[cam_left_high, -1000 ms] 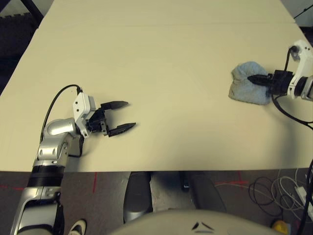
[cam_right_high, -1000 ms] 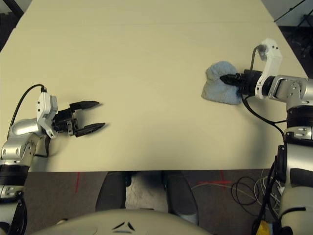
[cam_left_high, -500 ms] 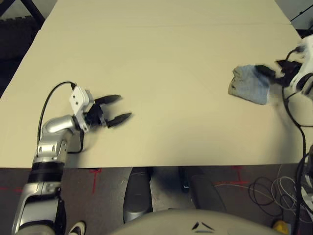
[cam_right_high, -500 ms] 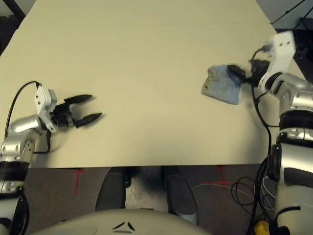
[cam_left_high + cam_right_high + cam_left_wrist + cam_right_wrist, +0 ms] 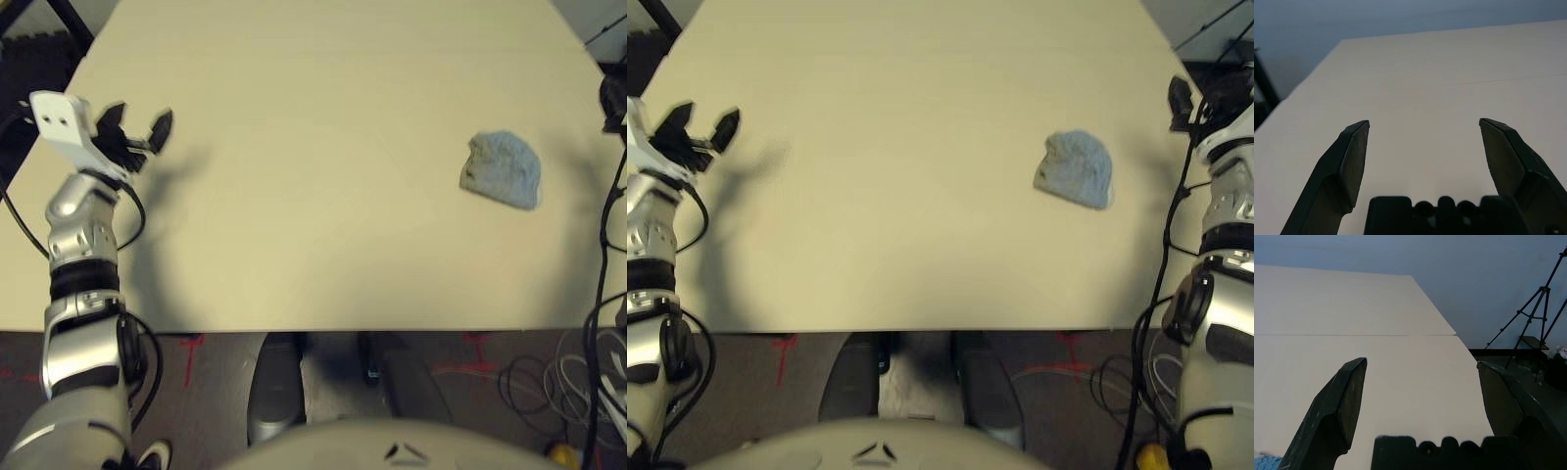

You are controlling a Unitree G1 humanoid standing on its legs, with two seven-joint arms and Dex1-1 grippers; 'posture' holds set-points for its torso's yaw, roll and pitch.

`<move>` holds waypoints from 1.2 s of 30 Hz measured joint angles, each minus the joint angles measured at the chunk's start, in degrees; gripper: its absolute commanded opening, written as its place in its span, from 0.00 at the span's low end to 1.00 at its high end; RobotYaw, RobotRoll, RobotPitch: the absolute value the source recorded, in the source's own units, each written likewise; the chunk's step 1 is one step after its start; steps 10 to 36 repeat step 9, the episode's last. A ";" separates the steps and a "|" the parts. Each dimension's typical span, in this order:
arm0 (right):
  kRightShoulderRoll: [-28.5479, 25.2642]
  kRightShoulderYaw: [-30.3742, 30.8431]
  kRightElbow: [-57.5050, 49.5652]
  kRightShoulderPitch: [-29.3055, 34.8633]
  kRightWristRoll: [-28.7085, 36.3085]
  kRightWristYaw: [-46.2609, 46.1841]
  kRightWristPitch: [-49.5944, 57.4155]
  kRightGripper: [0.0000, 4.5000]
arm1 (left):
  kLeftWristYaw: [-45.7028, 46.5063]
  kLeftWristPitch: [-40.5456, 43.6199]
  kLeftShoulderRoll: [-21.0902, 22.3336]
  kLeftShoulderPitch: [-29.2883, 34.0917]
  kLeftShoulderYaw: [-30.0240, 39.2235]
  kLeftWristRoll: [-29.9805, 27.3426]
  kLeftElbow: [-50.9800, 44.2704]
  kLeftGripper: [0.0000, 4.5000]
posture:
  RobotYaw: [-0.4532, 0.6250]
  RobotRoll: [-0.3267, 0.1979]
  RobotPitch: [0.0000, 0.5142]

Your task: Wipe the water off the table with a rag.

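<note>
1. A second before, the right gripper (image 5: 1183, 96) was closed on the rag (image 5: 1076, 169); at this moment it had let the cloth go and had drawn away to the right edge of the bench (image 5: 921, 147). In the right wrist view its fingers (image 5: 1339, 406) stood wide apart with nothing between them.

2. The rag lay alone on the right part of the bench, a lumpy blue-grey heap, apart from both grippers. It rested at almost the same place where it had been held.

3. The left gripper (image 5: 135, 132) had also moved: from a low position near the front left of the bench it had risen to the far left edge. Its fingers (image 5: 1349, 161) were wide open and empty, pointing across the bare surface.

4. I could see no yellow-orange water on the bench in these views; the surface looked plain cream, with only a thin seam line.

5. My judgement: the wiping seemed to be finished, because the rag was released and both arms had pulled back to the sides. If any small wet mark was left, it was too faint for me to tell.
</note>
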 measured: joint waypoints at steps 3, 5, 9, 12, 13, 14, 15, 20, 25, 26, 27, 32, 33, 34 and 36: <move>0.21 -0.49 0.56 0.32 0.00 -0.78 -0.88 0.99 | 1.46 -1.60 0.24 -0.46 0.25 0.67 2.32 1.00 | 0.59 0.62 0.36; 0.41 -0.64 1.00 0.63 0.00 -1.09 -1.36 0.99 | 1.60 -2.10 0.24 -0.47 0.25 0.84 3.00 1.00 | 0.59 0.62 0.36; 0.84 -0.73 1.34 0.88 0.00 -1.58 -1.66 0.99 | 1.60 -3.21 0.24 -0.47 0.21 1.10 3.17 1.00 | 0.58 0.62 0.35; 0.84 -0.73 1.34 0.88 0.00 -1.58 -1.66 0.99 | 1.60 -3.21 0.24 -0.47 0.21 1.10 3.17 1.00 | 0.58 0.62 0.35; 0.84 -0.73 1.34 0.88 0.00 -1.58 -1.66 0.99 | 1.60 -3.21 0.24 -0.47 0.21 1.10 3.17 1.00 | 0.58 0.62 0.35; 0.84 -0.73 1.34 0.88 0.00 -1.58 -1.66 0.99 | 1.60 -3.21 0.24 -0.47 0.21 1.10 3.17 1.00 | 0.58 0.62 0.35; 0.84 -0.73 1.34 0.88 0.00 -1.58 -1.66 0.99 | 1.60 -3.21 0.24 -0.47 0.21 1.10 3.17 1.00 | 0.58 0.62 0.35; 0.84 -0.73 1.34 0.88 0.00 -1.58 -1.66 0.99 | 1.60 -3.21 0.24 -0.47 0.21 1.10 3.17 1.00 | 0.58 0.62 0.35; 0.84 -0.73 1.34 0.88 0.00 -1.58 -1.66 0.99 | 1.60 -3.21 0.24 -0.47 0.21 1.10 3.17 1.00 | 0.58 0.62 0.35; 0.84 -0.73 1.34 0.88 0.00 -1.58 -1.66 0.99 | 1.60 -3.21 0.24 -0.47 0.21 1.10 3.17 1.00 | 0.58 0.62 0.35; 0.84 -0.73 1.34 0.88 0.00 -1.58 -1.66 0.99 | 1.60 -3.21 0.24 -0.47 0.21 1.10 3.17 1.00 | 0.58 0.62 0.35; 0.84 -0.73 1.34 0.88 0.00 -1.58 -1.66 0.99 | 1.60 -3.21 0.24 -0.47 0.21 1.10 3.17 1.00 | 0.58 0.62 0.35; 0.84 -0.73 1.34 0.88 0.00 -1.58 -1.66 0.99 | 1.60 -3.21 0.24 -0.47 0.21 1.10 3.17 1.00 | 0.58 0.62 0.35; 0.84 -0.73 1.34 0.88 0.00 -1.58 -1.66 0.99 | 1.60 -3.21 0.24 -0.47 0.21 1.10 3.17 1.00 | 0.58 0.62 0.35; 0.84 -0.73 1.34 0.88 0.00 -1.58 -1.66 0.99 | 1.60 -3.21 0.24 -0.47 0.21 1.10 3.17 1.00 | 0.58 0.62 0.35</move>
